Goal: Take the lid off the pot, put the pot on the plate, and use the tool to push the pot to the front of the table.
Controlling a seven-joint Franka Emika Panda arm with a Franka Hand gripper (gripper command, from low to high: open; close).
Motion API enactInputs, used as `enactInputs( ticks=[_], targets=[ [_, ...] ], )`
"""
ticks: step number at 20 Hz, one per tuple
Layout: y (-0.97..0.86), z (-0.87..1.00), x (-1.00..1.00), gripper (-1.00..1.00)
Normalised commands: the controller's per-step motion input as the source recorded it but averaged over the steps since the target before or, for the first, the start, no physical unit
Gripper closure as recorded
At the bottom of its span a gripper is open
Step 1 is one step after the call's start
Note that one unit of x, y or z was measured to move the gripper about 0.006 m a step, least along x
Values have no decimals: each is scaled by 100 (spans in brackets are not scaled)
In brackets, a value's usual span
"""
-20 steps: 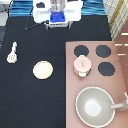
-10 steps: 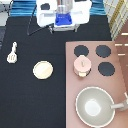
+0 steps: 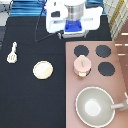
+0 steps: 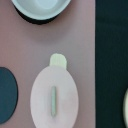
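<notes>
The pot (image 3: pixel 82 66) stands on the pinkish stove top with the pale-pink lid (image 3: pixel 82 63) on it; the wrist view shows the lid (image 4: pixel 55 98) from above with its knob, and one side tab of the pot (image 4: pixel 58 60). The cream plate (image 3: pixel 43 69) lies on the black table (image 3: pixel 30 100) toward the exterior view's left. The cream-white tool (image 3: pixel 12 53) rests farther left. My gripper (image 3: pixel 75 26) hangs high at the exterior view's top, above and behind the pot, touching nothing.
The large grey pan (image 3: pixel 94 106) with its long handle sits on the stove (image 3: pixel 120 95) at the exterior view's bottom right, also seen in the wrist view as pan (image 4: pixel 42 7). Black burners (image 3: pixel 103 51) lie around the pot.
</notes>
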Motion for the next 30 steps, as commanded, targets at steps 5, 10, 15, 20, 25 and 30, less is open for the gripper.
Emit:
enactInputs(
  ticks=[5, 10, 15, 20, 25, 30],
  targets=[
    [62, -28, 68, -100],
    [35, -40, 39, -100],
    [21, -50, 4, -100],
    [25, -49, 0, -100],
    [34, -42, 6, -100],
    [34, -44, 0, -100]
  ],
)
